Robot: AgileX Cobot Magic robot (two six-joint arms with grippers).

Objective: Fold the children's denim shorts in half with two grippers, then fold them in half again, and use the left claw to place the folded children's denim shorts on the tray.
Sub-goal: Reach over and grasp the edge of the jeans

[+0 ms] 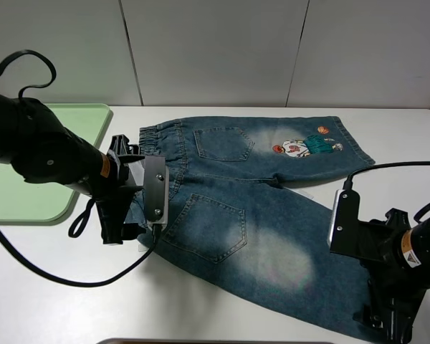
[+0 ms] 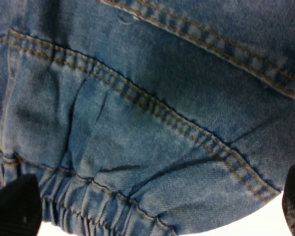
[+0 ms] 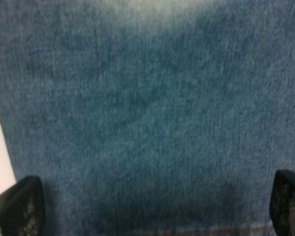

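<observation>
On the white worktop (image 1: 57, 301), the children's denim shorts (image 1: 251, 215) lie flat beside the tray (image 1: 25, 204), left gripper (image 2: 155, 211) with fingers (image 2: 14, 209) spread over the waistband, right gripper (image 3: 157, 209) likewise spread over a leg hem.

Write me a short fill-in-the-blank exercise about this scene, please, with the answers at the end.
1. The shorts lie spread flat on the white ____.
2. The tray is pale ____ in colour.
3. The left gripper is at the elastic ____ of the shorts.
4. The right gripper has its jaws ____.
Missing words: table; green; waistband; open.
</observation>
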